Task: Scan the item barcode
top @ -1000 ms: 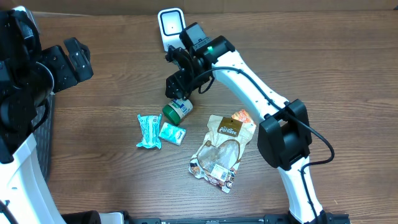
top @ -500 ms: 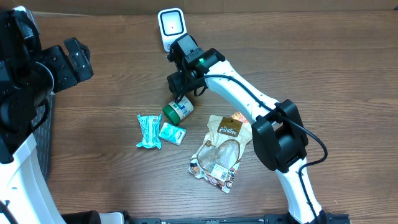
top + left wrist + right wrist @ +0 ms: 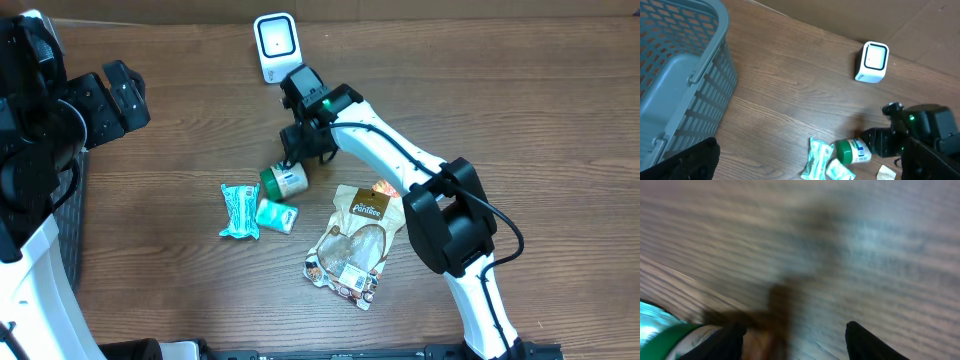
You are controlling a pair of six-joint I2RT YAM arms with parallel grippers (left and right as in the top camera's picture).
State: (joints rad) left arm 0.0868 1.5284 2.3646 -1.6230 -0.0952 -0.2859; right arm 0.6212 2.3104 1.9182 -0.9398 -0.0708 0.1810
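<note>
A green-lidded jar (image 3: 283, 181) with a white label lies on its side mid-table; the left wrist view shows it too (image 3: 852, 151). My right gripper (image 3: 294, 155) hovers just behind the jar, pointing down at it. In the blurred right wrist view its jaws (image 3: 792, 330) stand apart over bare wood, with the jar (image 3: 680, 340) just outside the left finger. The white barcode scanner (image 3: 273, 42) stands upright at the back of the table. At the far left, my left gripper (image 3: 128, 92) hangs open and holds nothing.
Two teal packets (image 3: 240, 208) (image 3: 277, 214) lie in front of the jar, one of them off to the left. A printed snack pouch (image 3: 358, 240) lies to its right, under the right arm. A grey mesh basket (image 3: 675, 75) stands at the left edge.
My right gripper has come down and slightly right toward the jar while its jaws narrowed. The jar has shifted a little toward the front left. The left arm has not moved.
</note>
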